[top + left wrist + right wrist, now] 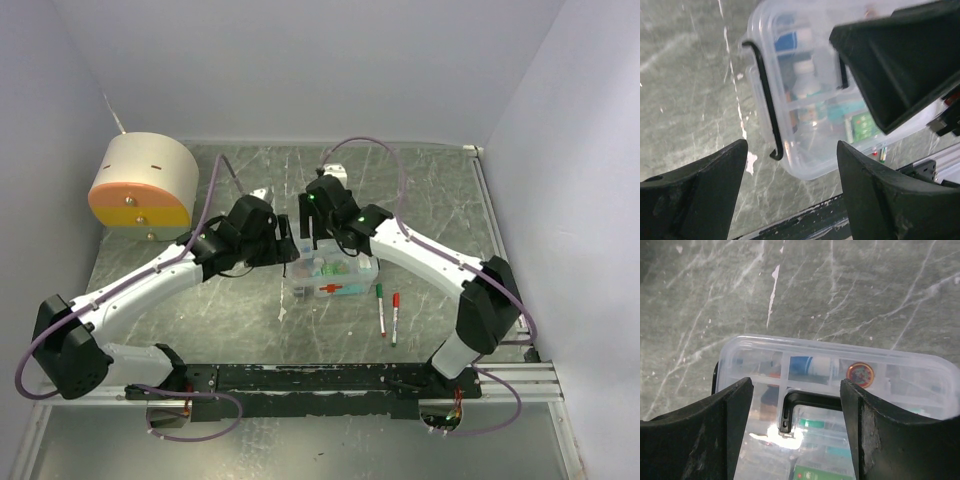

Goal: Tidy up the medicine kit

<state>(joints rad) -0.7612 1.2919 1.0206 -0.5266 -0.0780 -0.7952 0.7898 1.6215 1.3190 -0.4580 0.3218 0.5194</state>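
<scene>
1. At mid-table in the top view, note the medicine kit (pixel 335 283) lying with its long axis 9 to 3. The left gripper (pixel 287 240) hangs over its 10 o'clock corner and the right gripper (pixel 312 230) over its 12 o'clock edge. Two markers (pixel 387 310) lie just beside it at 4 o'clock.
2. In the left wrist view, the left gripper (pixel 790 192) has its jaws spread with nothing between them. The medicine kit (pixel 805 105) sits off at 1 o'clock, its black handle (pixel 765 100) running 12 to 6. The right gripper (pixel 900 65) crosses above it at 2 o'clock.
3. In the right wrist view, the right gripper (pixel 795 432) is spread and pinching nothing. The medicine kit (pixel 840 367) lies straight ahead at 12, long axis across the jaws, with the black handle (pixel 807 400) between the fingers. You should judge the right arm the better centred on it.
</scene>
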